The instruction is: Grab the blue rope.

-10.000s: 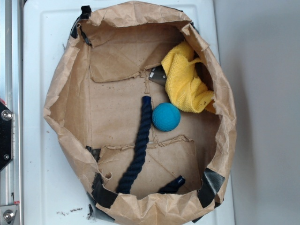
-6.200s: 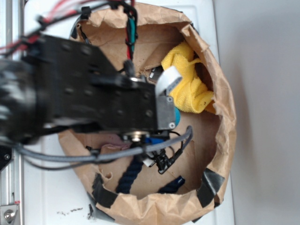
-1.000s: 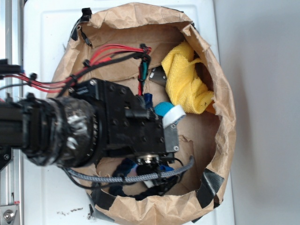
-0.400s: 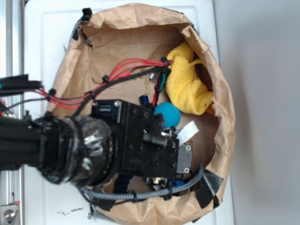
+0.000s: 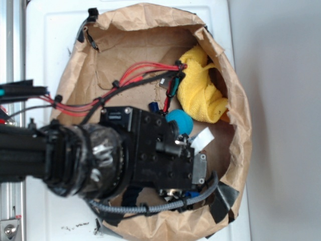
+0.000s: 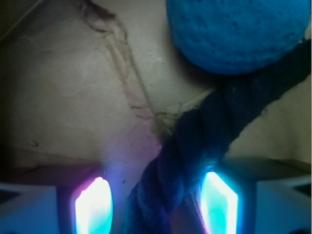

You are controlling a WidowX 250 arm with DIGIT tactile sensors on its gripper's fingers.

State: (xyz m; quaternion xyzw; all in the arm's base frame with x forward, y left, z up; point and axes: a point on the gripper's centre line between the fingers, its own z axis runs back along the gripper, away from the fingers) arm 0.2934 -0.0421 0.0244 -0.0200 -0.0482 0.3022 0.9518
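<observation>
Crowding blue rope (image 6: 195,141) — teal ball (image 6: 239,31), seemingly touching

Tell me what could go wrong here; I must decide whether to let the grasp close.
1. The blue rope lies nearer the hand's right finger, so it may be pinched off-center and slip.
2. The teal ball touches the rope and may roll when it lifts.

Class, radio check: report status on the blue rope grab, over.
Hand low inside the paper bag, fingers either side of the blue rope, gap showing, not clamped. Teal ball touching the rope just ahead. Yellow cloth off to the side, clear.
</observation>
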